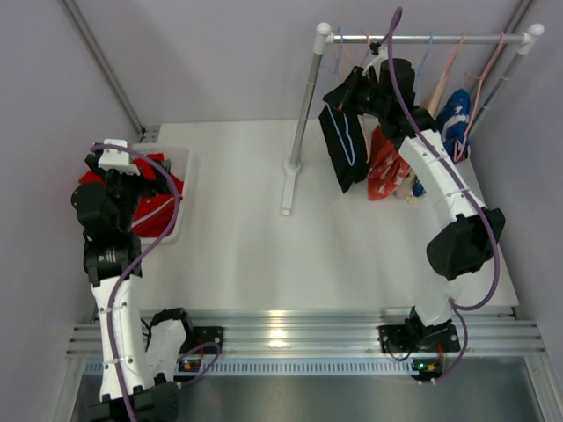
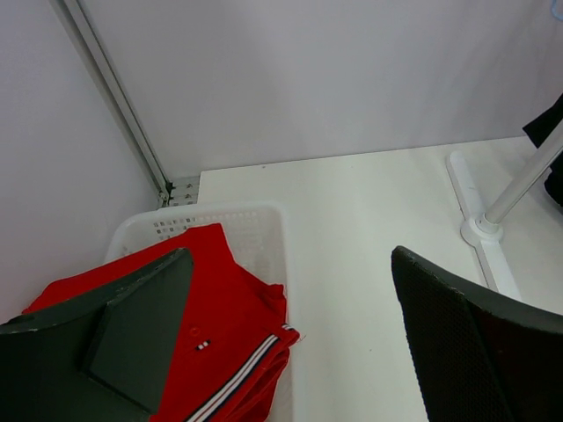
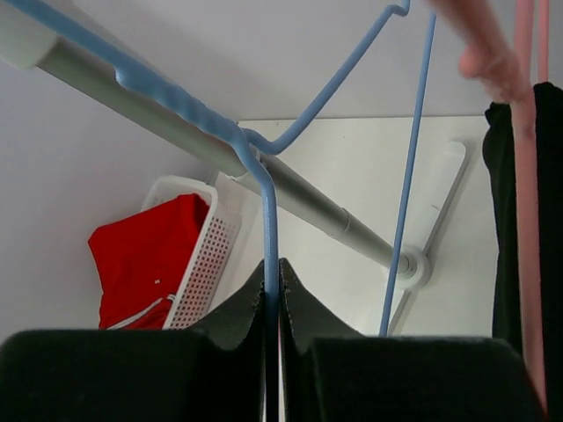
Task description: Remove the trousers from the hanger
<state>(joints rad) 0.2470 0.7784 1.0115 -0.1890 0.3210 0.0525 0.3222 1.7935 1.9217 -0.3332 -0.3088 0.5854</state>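
The red trousers (image 1: 151,209) (image 2: 220,325) (image 3: 145,255) lie crumpled in the white basket (image 1: 187,185) (image 2: 255,220) at the left. My left gripper (image 1: 114,167) (image 2: 290,264) hovers above them, open, with nothing between its fingers. The black trousers (image 1: 345,145) (image 3: 506,220) hang below the rail (image 1: 422,39) (image 3: 299,198) at the back right. My right gripper (image 1: 376,75) (image 3: 273,268) is up at the rail, shut on the thin wire of a blue hanger (image 3: 268,220).
An orange-and-white garment (image 1: 385,169) and a blue-and-white one (image 1: 455,119) hang right of the black trousers. A pink hanger (image 3: 525,176) is beside them. The rack's post and foot (image 1: 290,180) (image 2: 482,230) stand mid-table. Grey walls close in behind and on both sides.
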